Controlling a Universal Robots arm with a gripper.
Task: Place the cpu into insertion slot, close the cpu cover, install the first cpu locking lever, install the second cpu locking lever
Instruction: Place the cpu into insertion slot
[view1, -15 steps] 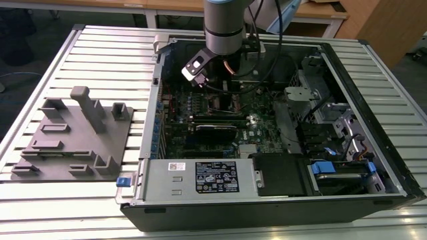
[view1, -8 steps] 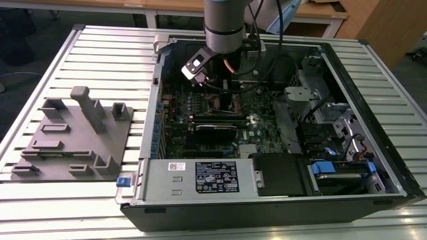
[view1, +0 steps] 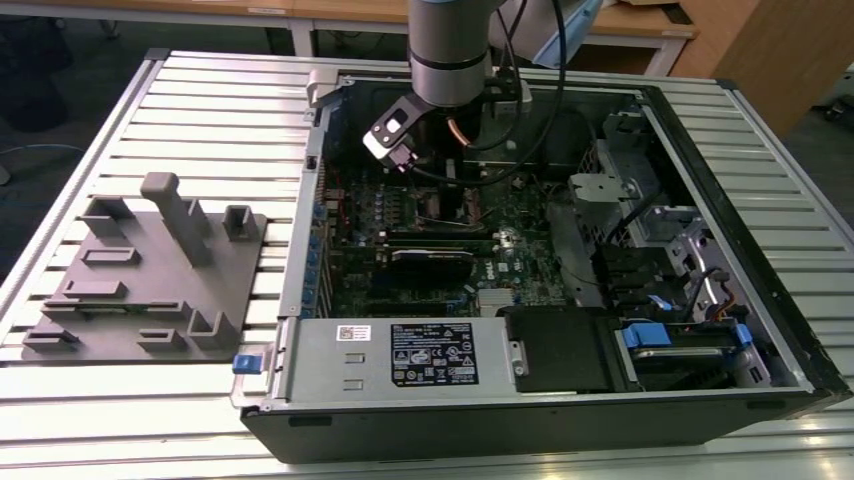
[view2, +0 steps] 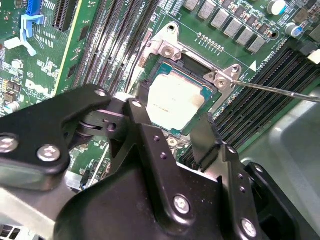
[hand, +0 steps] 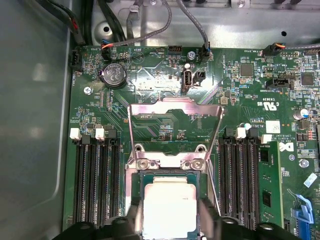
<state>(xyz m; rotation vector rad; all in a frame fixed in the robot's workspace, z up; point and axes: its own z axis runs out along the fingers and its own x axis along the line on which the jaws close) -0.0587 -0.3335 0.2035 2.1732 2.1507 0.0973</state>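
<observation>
The gripper's fingers stood part-open around the cpu (view2: 172, 97), seated in the insertion slot (view2: 192, 70) or just above it. The cpu cover (hand: 175, 103) stood raised open and a locking lever (view2: 280, 91) jutted free, so closing and both latchings looked undone

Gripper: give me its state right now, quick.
The gripper: part-open around the cpu at the insertion slot.

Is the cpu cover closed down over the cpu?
No: in the first wrist view the cpu cover stands raised on its hinge, leaving the pale top of the cpu uncovered.
</observation>
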